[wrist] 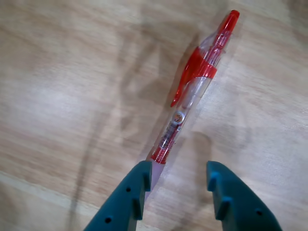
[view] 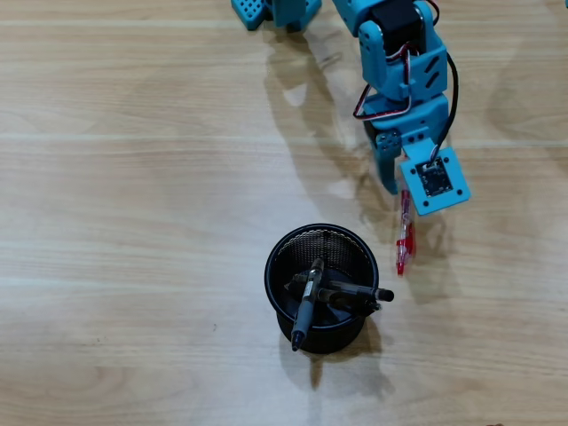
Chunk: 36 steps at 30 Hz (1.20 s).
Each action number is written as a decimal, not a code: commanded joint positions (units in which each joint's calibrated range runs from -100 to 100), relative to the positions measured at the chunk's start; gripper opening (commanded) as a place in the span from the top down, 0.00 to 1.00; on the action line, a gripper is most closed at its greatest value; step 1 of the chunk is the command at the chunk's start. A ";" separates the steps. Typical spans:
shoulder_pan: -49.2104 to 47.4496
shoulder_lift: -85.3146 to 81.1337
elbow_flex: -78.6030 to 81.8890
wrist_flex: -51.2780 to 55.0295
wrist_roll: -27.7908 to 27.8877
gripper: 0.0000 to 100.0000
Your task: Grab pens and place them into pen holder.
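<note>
Gripper (wrist: 179,179) spread, low over the red pen (wrist: 195,89), whose tip touches one finger; light, stiff and slick, it's best pinched mid-barrel below the clip.

1. The red pen (view: 405,238) lies flat on the wood, its translucent barrel and red clip (wrist: 191,72) plain in the wrist view; it sits just right of the pen holder (view: 321,286) in the overhead view, not touching it.
2. The pen holder is a round black mesh cup, upright; three black pens (view: 306,306) lie crossed inside, ends jutting over the rim.
</note>
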 commanded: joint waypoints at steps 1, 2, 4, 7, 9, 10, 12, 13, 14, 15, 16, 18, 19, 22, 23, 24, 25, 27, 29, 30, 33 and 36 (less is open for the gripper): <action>-0.38 0.21 -3.54 -0.58 -0.35 0.85; -0.38 0.38 -3.36 -0.58 -0.40 0.85; -0.47 0.55 -2.91 -0.41 -1.52 0.85; -1.19 0.89 -2.82 -0.07 -2.28 0.85; -1.65 1.89 -2.91 -0.41 -2.33 0.85; -1.65 2.48 -2.91 -0.76 -2.33 0.85; -1.83 3.66 -3.27 -0.84 -2.38 0.85; -2.19 4.25 -3.45 -0.84 -2.38 0.85; -2.28 4.67 -3.63 -0.93 -2.38 0.85; -2.28 5.00 -3.63 -0.93 -2.38 0.85; -2.37 5.25 -3.63 -1.02 -2.38 0.85; -2.37 5.67 -3.63 -1.02 -2.38 0.85; -2.37 5.93 -3.63 -1.02 -2.38 0.85; -2.37 6.77 -3.63 -2.13 -2.38 0.85; -2.37 7.10 -3.63 -3.00 -2.38 0.85; -2.37 7.61 -3.63 -3.94 -2.38 0.85; -2.37 8.19 -3.63 -4.89 -2.38 0.85; -2.46 9.37 -3.63 -6.70 -2.38 0.85; -2.46 10.46 -3.63 -8.16 -2.38 0.85; -2.46 10.80 -3.63 -8.51 -2.38 0.85; -2.46 11.22 -3.63 -7.99 -2.38 0.87; -2.01 11.13 -3.09 -7.82 -2.38 0.94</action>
